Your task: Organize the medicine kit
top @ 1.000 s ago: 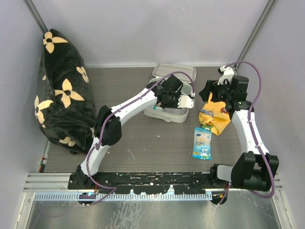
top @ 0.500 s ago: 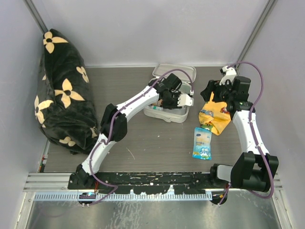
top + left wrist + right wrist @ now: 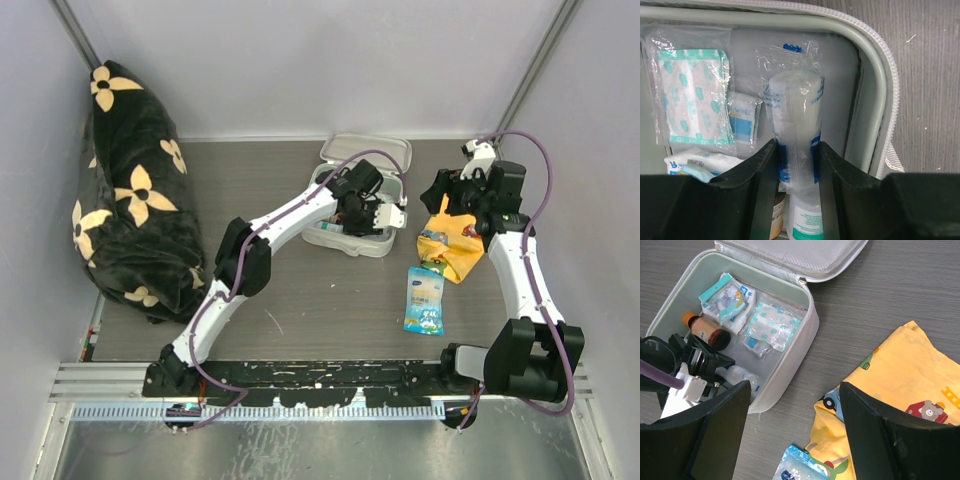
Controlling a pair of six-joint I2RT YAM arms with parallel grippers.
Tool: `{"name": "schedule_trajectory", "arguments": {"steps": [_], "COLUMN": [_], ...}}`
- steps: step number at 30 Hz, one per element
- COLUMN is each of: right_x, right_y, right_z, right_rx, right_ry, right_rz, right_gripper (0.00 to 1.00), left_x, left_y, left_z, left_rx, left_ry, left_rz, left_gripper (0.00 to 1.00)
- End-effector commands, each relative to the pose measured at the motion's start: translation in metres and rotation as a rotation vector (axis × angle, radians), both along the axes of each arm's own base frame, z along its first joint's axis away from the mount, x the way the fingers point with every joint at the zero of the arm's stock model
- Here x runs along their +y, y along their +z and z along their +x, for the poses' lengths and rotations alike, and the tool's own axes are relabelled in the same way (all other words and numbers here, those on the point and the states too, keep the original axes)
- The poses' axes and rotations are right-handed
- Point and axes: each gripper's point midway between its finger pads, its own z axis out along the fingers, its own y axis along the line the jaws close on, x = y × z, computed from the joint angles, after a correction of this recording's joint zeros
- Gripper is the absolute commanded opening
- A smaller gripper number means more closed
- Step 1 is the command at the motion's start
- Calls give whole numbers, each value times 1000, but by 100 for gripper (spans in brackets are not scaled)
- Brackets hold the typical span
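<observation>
The medicine kit [image 3: 343, 243] lies open at the table's back centre, its lid [image 3: 366, 150] folded back. My left gripper [image 3: 384, 214] reaches into its right side and is opening around a plastic-wrapped white bandage roll [image 3: 794, 105], one finger on each side [image 3: 796, 160]. Plasters [image 3: 692, 95], a wipes sachet [image 3: 742, 117] and a white bottle [image 3: 807, 222] lie inside. The right wrist view shows the kit's rim [image 3: 807, 325] and a brown bottle [image 3: 707, 332]. My right gripper [image 3: 441, 196] is open and empty [image 3: 795, 430], above the table between kit and cloth.
An orange-yellow cloth [image 3: 457, 243] lies right of the kit, with a blue-yellow packet [image 3: 425, 298] just in front of it. A large black flowered cushion [image 3: 130, 200] fills the left side. Grey walls close in the back and sides.
My left arm's elbow has swung right, and its gripper has settled slightly deeper into the kit's right side. The right arm has shifted only a little.
</observation>
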Motion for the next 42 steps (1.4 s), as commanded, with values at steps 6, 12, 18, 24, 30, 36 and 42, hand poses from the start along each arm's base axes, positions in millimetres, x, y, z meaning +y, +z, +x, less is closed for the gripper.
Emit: {"name": "schedule_trajectory", "arguments": {"steps": [6,12,18,24,30,36,42], "right_x": [0,1,1,0,-2,-3,-3], "right_y": [15,13,10,11,16,17,16], "right_z": [6,6,7,7,7,6,7], "right_rx": [-69,-62,-55,-57,-75,-77,-75], "right_ry": [20,23,27,24,16,9,10], "right_rz": [0,3,3,-3,-17,-22,-20], "right_gripper": [77,77,77,77,78,78,78], "left_x": [-10,-9,-10,-4,8,27,64], "left_y": [2,15,43,63,85,114,144], "left_z": [-8,-5,-3,-4,-10,-2,25], "left_rx": [12,-13,-42,-67,-42,11,46], "left_ry": [-21,-16,-10,-6,41,164,366], "left_rz": [-9,-14,-46,-54,-81,-165,-271], "left_gripper": [45,50,55,58,60,63,70]}}
